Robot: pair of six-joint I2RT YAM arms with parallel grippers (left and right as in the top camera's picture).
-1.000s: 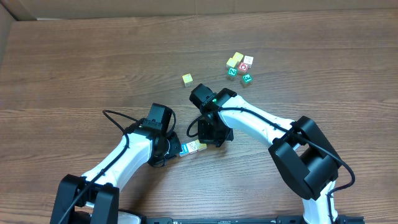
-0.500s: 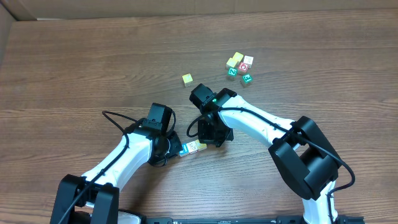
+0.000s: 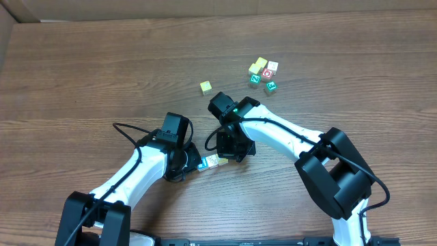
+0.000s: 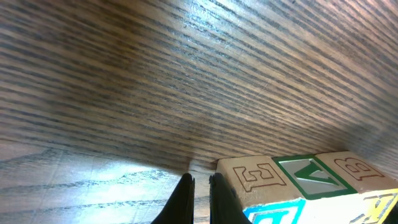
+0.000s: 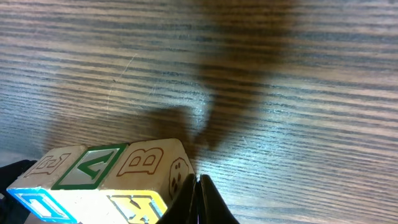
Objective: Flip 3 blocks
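Three blocks lie side by side in a row between my grippers: a blue-marked one (image 3: 203,164), a cream-white one (image 3: 212,161) and a pale yellow one (image 3: 221,159). In the left wrist view their side faces read E (image 4: 252,176), a green-framed A (image 4: 305,177) and B (image 4: 354,171). My left gripper (image 4: 202,190) is shut and empty, with one finger against the E block's outer side. In the right wrist view the B block (image 5: 146,163) is nearest. My right gripper (image 5: 198,199) is shut and empty, pressed against that block's end face. The grippers (image 3: 194,165) (image 3: 230,156) flank the row.
A lone yellow cube (image 3: 205,87) sits farther back. Behind the right arm there is a cluster: yellow cubes (image 3: 258,66), a red-marked cube (image 3: 268,72) and two green-marked cubes (image 3: 255,79) (image 3: 271,86). A cardboard wall (image 3: 13,14) borders the table's far left.
The right gripper has stayed against the row's end. The blocks and the left gripper have moved slightly right.
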